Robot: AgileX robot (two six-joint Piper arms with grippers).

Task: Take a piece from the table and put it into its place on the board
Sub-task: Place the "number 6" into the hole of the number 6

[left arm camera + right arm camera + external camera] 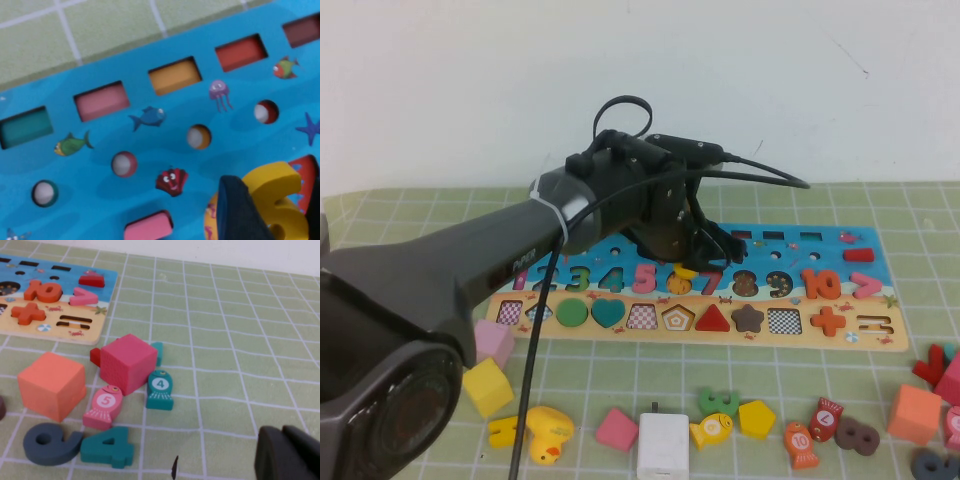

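Over the middle of the board (840, 338), the left gripper (692, 258) hangs low above the digit row, its black fingers closed on the piece (686, 271). Board: long flat wooden panel, glossy blue sea print above with cut-out digit shapes, tan strip below holding a green circle, teal heart, red triangle and brown star. Piece: thick, smooth, bright yellow numeral with rounded edges; its curved edge shows below the fingers in the high view, between the pink 5 and the red 7. From the left wrist camera, the piece (278, 200) sits against a dark finger pad (242, 210), just above the blue surface with its rectangular slots and round holes; whether it touches the board cannot be told. Its long axis and facing are mostly hidden by the finger.

Right gripper (289, 454): low over the green checked mat, right of the board, near a pink cube (127, 363) and orange cube (51, 385); it is shut, holding nothing.
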